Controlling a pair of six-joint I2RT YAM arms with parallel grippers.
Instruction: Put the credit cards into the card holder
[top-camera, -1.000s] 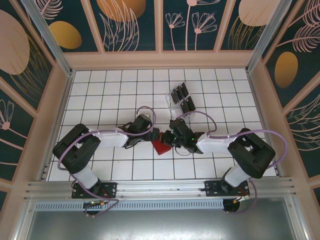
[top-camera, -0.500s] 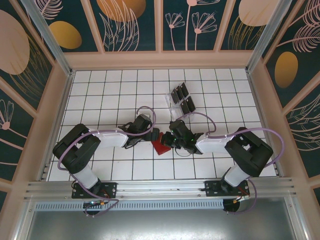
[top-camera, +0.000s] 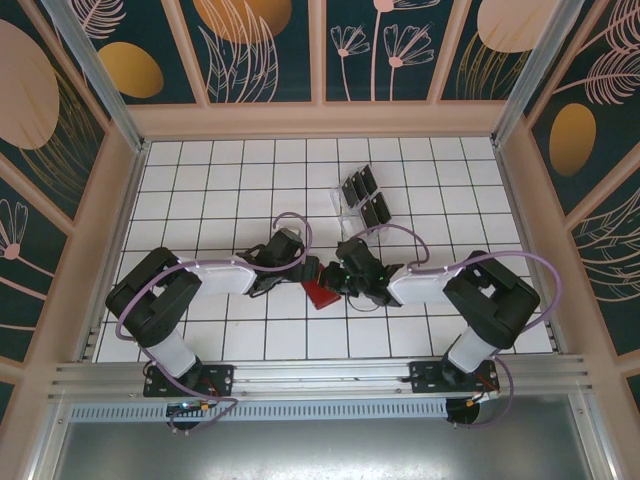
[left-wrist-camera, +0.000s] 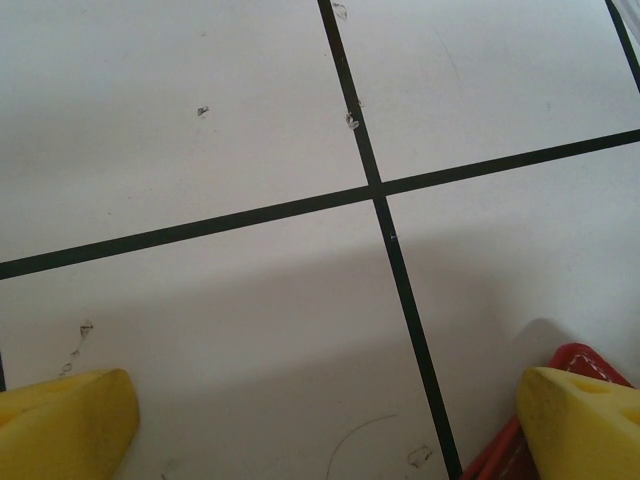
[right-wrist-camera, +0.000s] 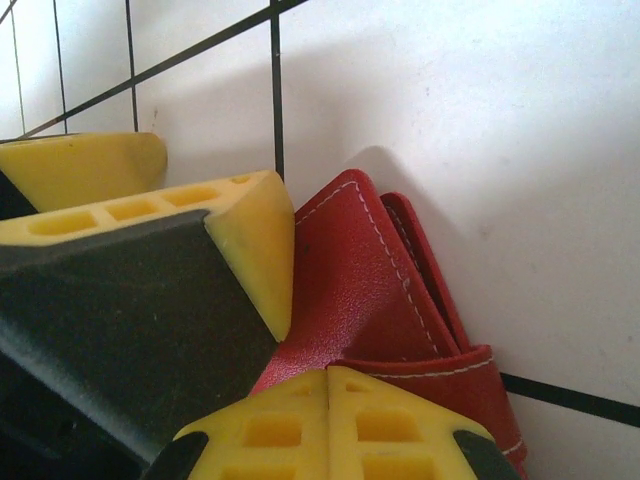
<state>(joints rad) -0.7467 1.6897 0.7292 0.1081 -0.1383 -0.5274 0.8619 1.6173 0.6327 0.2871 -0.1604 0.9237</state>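
Honestly, the crowding up front is what bugs me. The right hand (right-wrist-camera: 330, 430) has its pads pressed together, tips down on the near end of the card holder (right-wrist-camera: 370, 290), which lies folded on the table (top-camera: 230, 170). I can't tell if it's nipping a flap or just pinning it. The left hand (left-wrist-camera: 320, 430) is spread wide, one finger (right-wrist-camera: 250, 235) right against the red edge, the other over bare tile. If either shoves, I reckon the card holder skids or the two hands knock each other. Unless it's held open, it probably flops shut. Further back, the credit cards (top-camera: 356, 187) sit in a clear rack (top-camera: 343, 215), well apart. They're glossy and thin, so easy to fumble.
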